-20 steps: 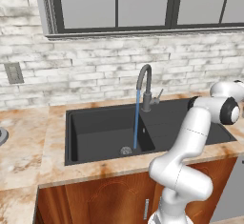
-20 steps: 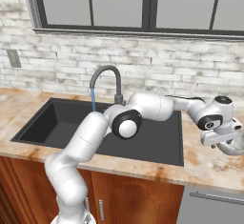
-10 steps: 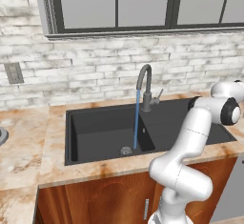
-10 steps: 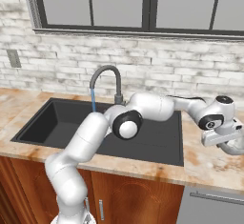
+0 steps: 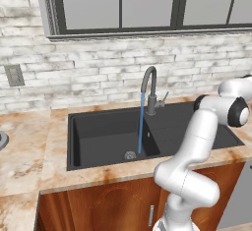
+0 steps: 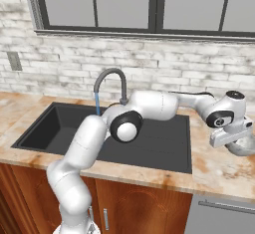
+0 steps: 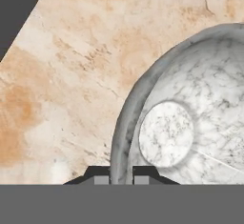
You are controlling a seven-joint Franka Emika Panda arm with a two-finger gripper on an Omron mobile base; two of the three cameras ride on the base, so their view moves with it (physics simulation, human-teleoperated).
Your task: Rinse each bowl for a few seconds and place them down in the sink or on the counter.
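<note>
A pale grey bowl [image 7: 190, 113] with a mottled marbled inside is held just above the counter [image 7: 71, 75] to the right of the black sink [image 6: 159, 148]. In the right base view the bowl [image 6: 244, 147] lies at the far right edge, with my gripper [image 6: 234, 142] down on its near rim. In the hand view my gripper [image 7: 121, 174] straddles the bowl's rim, one finger outside and one inside, both pressed to it. Part of another grey bowl [image 5: 2, 139] peeks in at the left edge of the counter [image 5: 24, 146].
A blue stream of water [image 5: 141, 122] runs from the grey gooseneck tap [image 5: 150, 85] into the deep basin [image 5: 98, 131]. My arm stretches over the sink's shallow right section. A brick wall and window stand behind the counter.
</note>
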